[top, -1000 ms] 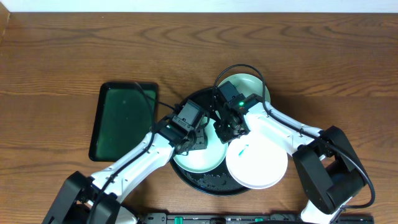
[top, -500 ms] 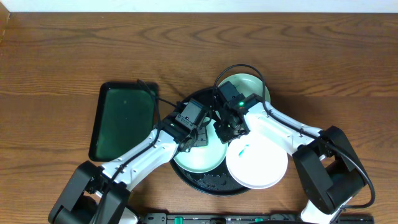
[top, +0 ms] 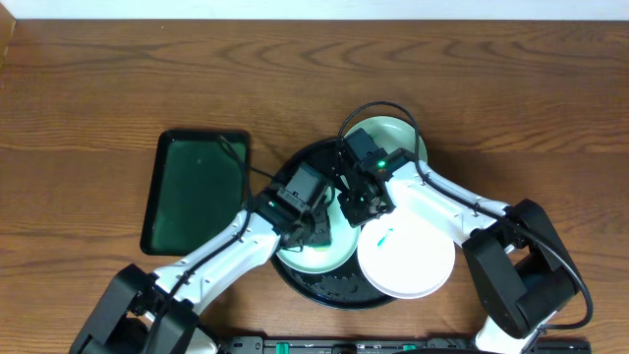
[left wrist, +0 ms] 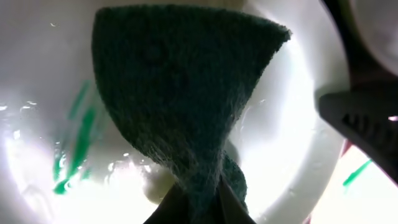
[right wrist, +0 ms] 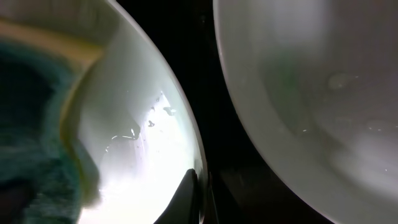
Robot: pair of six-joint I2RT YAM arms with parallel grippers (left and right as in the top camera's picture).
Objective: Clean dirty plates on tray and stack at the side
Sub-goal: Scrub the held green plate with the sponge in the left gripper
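Wet mint plate (top: 324,254) looks stiff, slick, light: right pincer (right wrist: 196,186) clamped on its 2 o'clock rim, left pincer (left wrist: 199,200) pinching soft sponge (left wrist: 180,93).

The brown wood-grain worktop (top: 98,79) fills the overhead view, with a pale strip along its top edge. Left of centre on it lies a rectangular dark green tray (top: 195,192) with a black rim, its long sides running up and down the frame. A dark green scouring pad (left wrist: 180,93) fills the upper middle of the left wrist view, narrowing to a pinched point at the bottom edge.
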